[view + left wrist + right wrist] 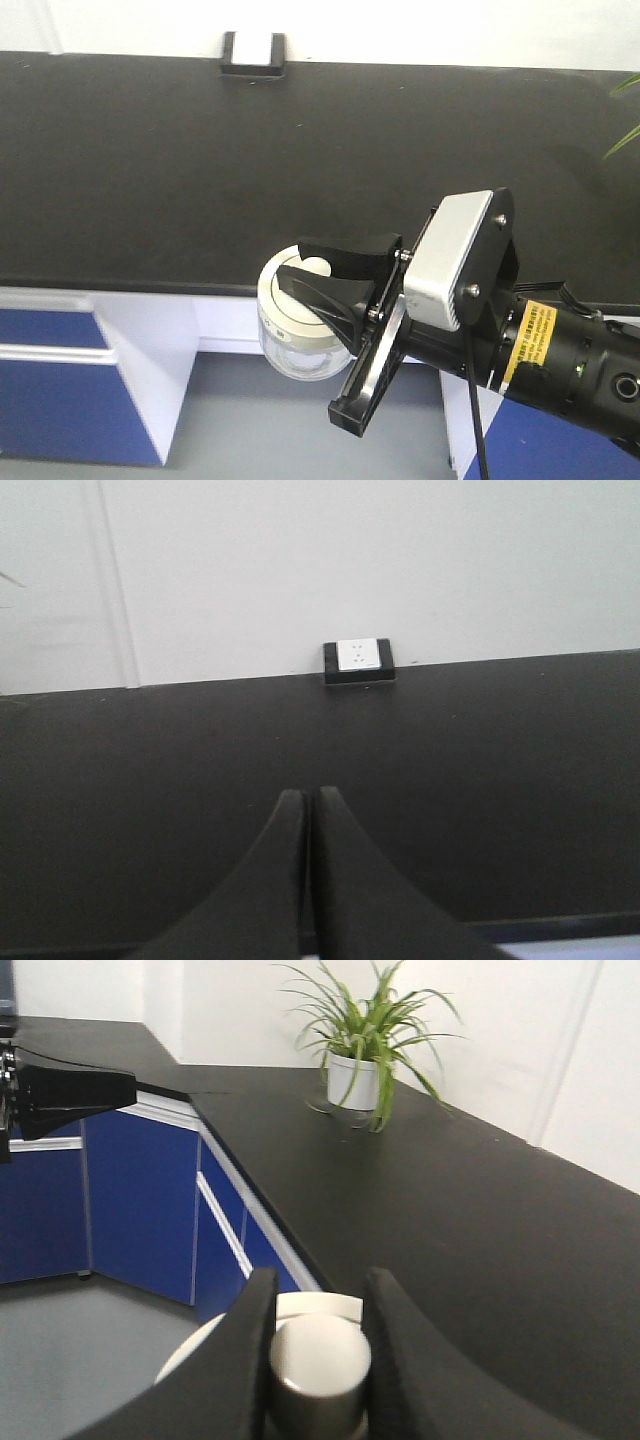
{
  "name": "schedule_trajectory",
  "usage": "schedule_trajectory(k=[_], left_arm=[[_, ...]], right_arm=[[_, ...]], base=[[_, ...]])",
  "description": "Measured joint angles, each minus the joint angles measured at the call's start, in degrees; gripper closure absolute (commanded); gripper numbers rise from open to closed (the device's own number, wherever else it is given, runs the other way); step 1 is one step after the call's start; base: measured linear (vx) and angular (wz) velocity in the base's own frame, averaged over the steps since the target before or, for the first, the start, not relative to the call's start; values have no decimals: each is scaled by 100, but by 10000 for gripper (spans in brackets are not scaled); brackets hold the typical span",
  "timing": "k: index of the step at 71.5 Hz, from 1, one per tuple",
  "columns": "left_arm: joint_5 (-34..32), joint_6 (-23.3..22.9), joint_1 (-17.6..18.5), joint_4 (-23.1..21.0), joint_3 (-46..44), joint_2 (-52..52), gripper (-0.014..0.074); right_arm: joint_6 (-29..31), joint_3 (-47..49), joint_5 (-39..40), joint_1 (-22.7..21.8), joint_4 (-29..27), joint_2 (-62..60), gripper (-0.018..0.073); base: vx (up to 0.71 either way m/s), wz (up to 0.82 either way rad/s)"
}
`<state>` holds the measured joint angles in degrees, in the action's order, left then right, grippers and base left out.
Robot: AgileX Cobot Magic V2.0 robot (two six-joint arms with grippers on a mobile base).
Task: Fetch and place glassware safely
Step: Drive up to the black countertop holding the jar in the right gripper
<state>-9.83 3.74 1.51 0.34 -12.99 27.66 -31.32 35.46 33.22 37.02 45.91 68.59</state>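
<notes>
The glass jar hangs in the air just in front of the counter's front edge, its cream-white lid level with that edge and its clear body below it, over the grey floor; it rests on nothing. The right gripper reaches in from the right and is clamped on the lid's knob; in the right wrist view one black finger stands on each side of the knob, touching it, with the lid's rim showing behind and to the left. The black counter begins just beyond the jar; a broad stretch of dark top runs from the front edge back to the white wall, where a wall socket sits at the rear edge. A blue cabinet stands below the counter, left of the jar and apart from it. A potted plant stands on the counter far along to the right, near the wall and well apart from the jar. The left gripper hovers in front of the counter facing the socket, its fingers pressed together on nothing.
</notes>
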Motion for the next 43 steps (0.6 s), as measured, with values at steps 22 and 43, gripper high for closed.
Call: schedule_trajectory(k=[22, 43], left_arm=[[0, 0, 0, 0, 0, 0, 603], [0, 0, 0, 0, 0, 0, 603]], right_arm=[[0, 0, 0, 0, 0, 0, 563], [0, 0, 0, 0, 0, 0, 563]], base=[[20, -16], [21, -7]])
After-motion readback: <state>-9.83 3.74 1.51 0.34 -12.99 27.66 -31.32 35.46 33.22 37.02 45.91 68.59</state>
